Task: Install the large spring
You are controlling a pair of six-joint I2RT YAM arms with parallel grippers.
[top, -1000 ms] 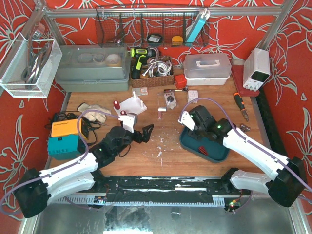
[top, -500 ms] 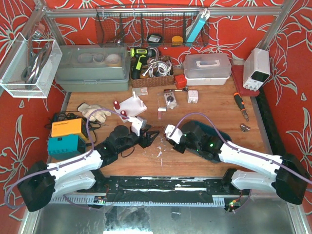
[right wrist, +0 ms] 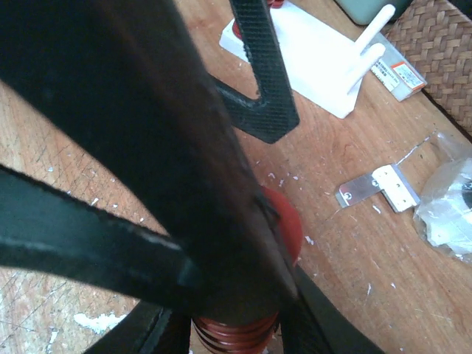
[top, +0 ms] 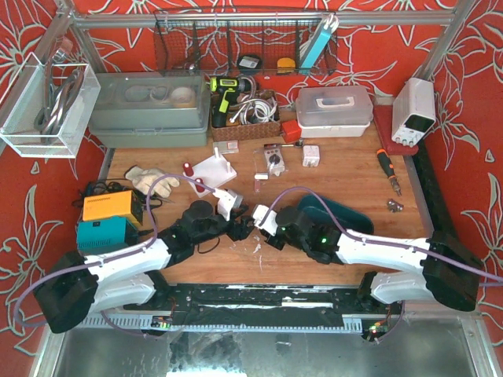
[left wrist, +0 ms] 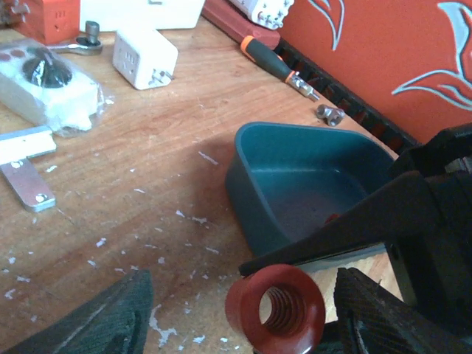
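Observation:
The large spring point(left wrist: 274, 310) is dark red with a flanged, hollow end facing the left wrist camera. My right gripper point(right wrist: 228, 310) is shut on its coils point(right wrist: 236, 333), holding it well above the wood at the table's middle point(top: 255, 222). My left gripper point(left wrist: 247, 317) meets it from the left and stands open, its fingers point(left wrist: 110, 317) on either side of the spring's flange, with a gap on the left side. One left finger point(right wrist: 262, 81) shows in the right wrist view beyond the spring. The two grippers nearly touch in the top view.
The teal tray point(top: 346, 212) sits just right of the grippers. A white fixture with pegs point(top: 214, 167) stands behind them. Metal brackets point(right wrist: 380, 184), a bagged part point(top: 273, 159), a white plug point(top: 311, 155), a screwdriver point(top: 387, 166), gloves point(top: 149, 181) and orange and teal boxes point(top: 106, 220) lie around.
My right gripper carried the spring left from over the teal tray to the table's middle. My left gripper moved right to meet it and its jaws narrowed around the spring's end.

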